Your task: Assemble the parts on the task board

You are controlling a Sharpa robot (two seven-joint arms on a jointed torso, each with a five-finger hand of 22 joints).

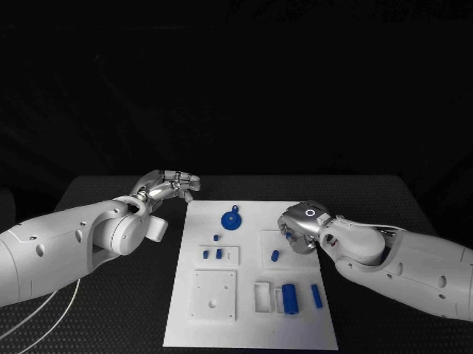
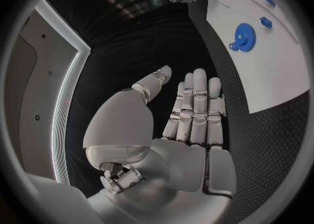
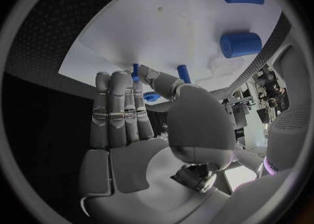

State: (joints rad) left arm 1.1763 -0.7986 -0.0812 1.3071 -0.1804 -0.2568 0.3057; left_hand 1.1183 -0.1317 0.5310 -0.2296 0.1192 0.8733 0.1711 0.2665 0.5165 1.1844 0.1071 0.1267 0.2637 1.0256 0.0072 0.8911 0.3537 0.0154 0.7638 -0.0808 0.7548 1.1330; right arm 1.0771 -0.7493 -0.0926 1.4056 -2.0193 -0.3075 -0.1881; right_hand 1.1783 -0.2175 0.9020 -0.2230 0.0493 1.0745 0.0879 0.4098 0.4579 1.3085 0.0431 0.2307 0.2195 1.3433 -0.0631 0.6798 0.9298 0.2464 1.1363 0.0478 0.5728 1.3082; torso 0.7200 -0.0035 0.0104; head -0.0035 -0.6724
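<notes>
Over on the black bench (image 1: pixel 108 317), the white task board (image 1: pixel 252 317) sits dead centre with the blue parts scattered on it: a gear (image 1: pixel 231 220) near the far end, two small pegs (image 1: pixel 212 254) side by side further in, one more peg (image 1: pixel 274 256) in a square recess, then a fat cylinder (image 1: pixel 291 298) and a thinner pin (image 1: pixel 317 296) at the near end. Left robot hand (image 1: pixel 173 184) hangs just off the board's far left corner, fingers straight and together in the wrist view, holding nothing. Right robot hand (image 1: pixel 300 225) is over the board's right edge, next to that single peg, fingers also flat with another small blue peg between thumb and fingertips.
</notes>
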